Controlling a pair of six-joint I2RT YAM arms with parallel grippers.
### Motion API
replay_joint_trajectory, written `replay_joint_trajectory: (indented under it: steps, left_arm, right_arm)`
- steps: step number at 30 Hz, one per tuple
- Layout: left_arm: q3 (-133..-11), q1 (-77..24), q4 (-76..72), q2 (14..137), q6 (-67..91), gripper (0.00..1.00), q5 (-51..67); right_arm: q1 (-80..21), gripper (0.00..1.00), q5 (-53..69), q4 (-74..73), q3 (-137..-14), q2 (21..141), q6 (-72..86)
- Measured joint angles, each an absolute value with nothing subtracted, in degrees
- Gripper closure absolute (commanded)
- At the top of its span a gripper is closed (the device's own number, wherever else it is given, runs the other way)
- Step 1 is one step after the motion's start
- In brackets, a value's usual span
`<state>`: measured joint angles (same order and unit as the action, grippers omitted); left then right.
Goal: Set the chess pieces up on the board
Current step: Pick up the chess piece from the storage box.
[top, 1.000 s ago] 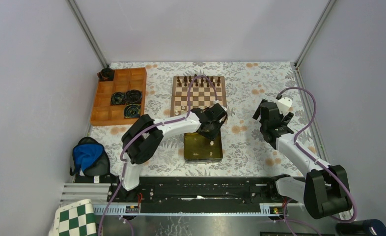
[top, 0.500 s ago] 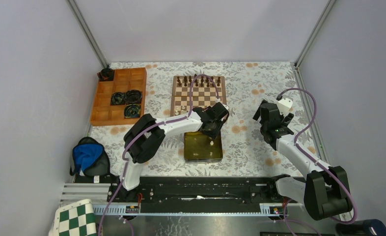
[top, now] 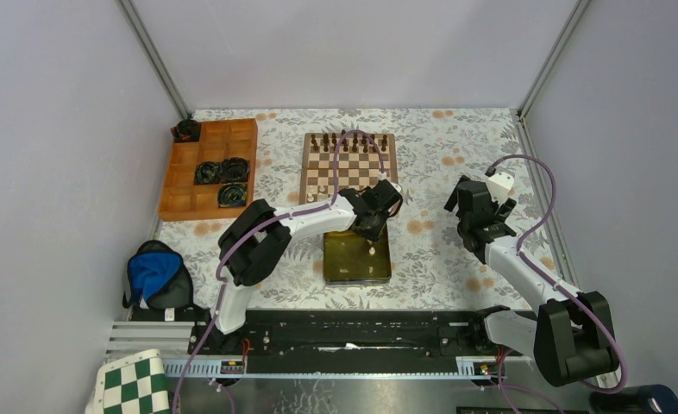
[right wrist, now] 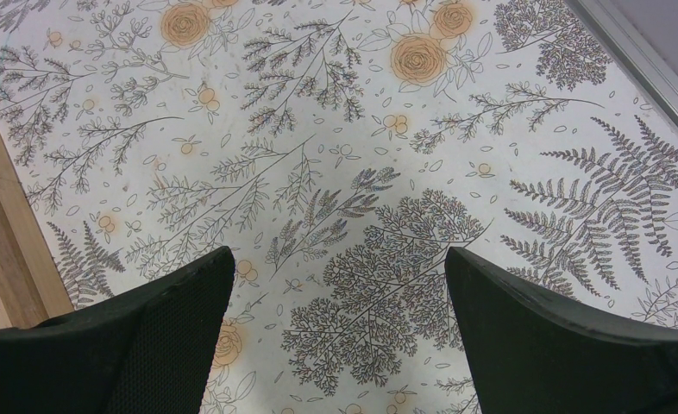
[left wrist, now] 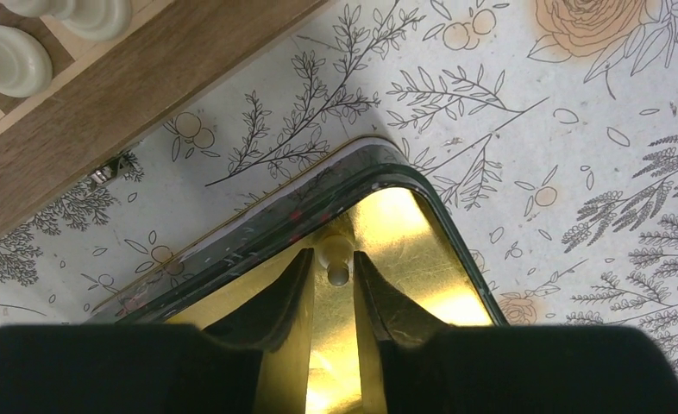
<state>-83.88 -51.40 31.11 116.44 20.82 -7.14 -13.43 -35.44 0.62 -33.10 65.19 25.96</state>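
Narrowed the left gripper [left wrist: 334, 280] around a cream pawn [left wrist: 337, 257] in a corner of the gold tin [left wrist: 439, 226]; cannot tell if pinched yet. Signals a pick bound for the board [left wrist: 137, 82] just beside. Leaves the right gripper [right wrist: 335, 285] wide, empty.

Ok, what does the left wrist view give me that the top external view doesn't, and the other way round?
Left wrist only: the fingers of the left pincer flanking a cream piece in a corner of the gold-lined tin; whether they grip it is unclear. Also two cream pieces close up on the board. Top external only: the right pincer, open, the orange tray, the dark pieces on the board's far rows, the blue bag. Both: tin, board, floral cloth.
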Motion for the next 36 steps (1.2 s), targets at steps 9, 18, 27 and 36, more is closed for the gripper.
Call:
replay_joint_trajectory:
  steps: [9, 18, 27, 36]
  left_arm:
    - [-83.9, -51.4, 30.3, 116.7, 20.8, 0.83, -7.9]
    - [-83.9, -51.4, 30.3, 116.7, 20.9, 0.96, -8.1]
    - [-83.9, -51.4, 32.3, 114.4, 22.0, 1.00, -9.3]
    - [-90.3, -51.0, 39.8, 108.6, 23.7, 1.00, -12.7]
  right_arm:
    - [-13.4, 0.00, -35.4, 0.8, -33.1, 65.2, 26.0]
    - [-13.4, 0.00, -35.4, 0.8, -32.9, 65.2, 26.0]
    - [-13.4, 0.00, -35.4, 0.8, -32.9, 65.2, 26.0]
    - [-13.4, 0.00, -35.4, 0.8, -32.9, 65.2, 26.0]
